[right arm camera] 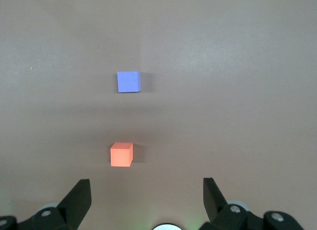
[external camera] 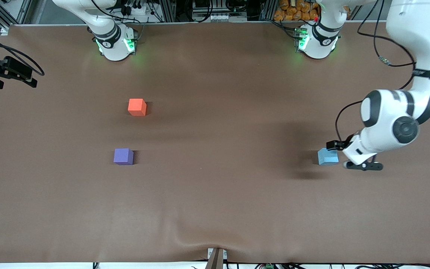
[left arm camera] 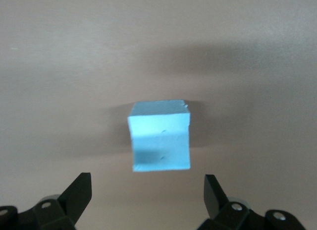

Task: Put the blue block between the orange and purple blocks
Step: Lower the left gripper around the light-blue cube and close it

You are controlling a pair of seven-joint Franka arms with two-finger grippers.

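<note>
I have the left hand (external camera: 337, 154) low at the right of the front frame, fingers spread wide with nothing in them, just beside the small sky-blue matte cube (external camera: 328, 156) that sits on the brown counter (external camera: 215, 194) toward the left arm's end. In the left wrist view the blue cube (left arm camera: 160, 136) lies ahead of the two dark fingertips (left arm camera: 79, 190), roughly centred on the gap but not yet inside it, and slightly turned against their line.

My job now is the grasp. I judge I should ease the hand forward and down until the cube sits fully between the fingers, square the wrist to its flat faces, then close gently so it does not twist or skid.

The bright orange-red cube (external camera: 137, 107) and the violet-purple cube (external camera: 123, 156) stand well apart from it at centre-left, orange farther from the camera. The right hand (right arm camera: 146, 193), also wide and empty, waits above them.
</note>
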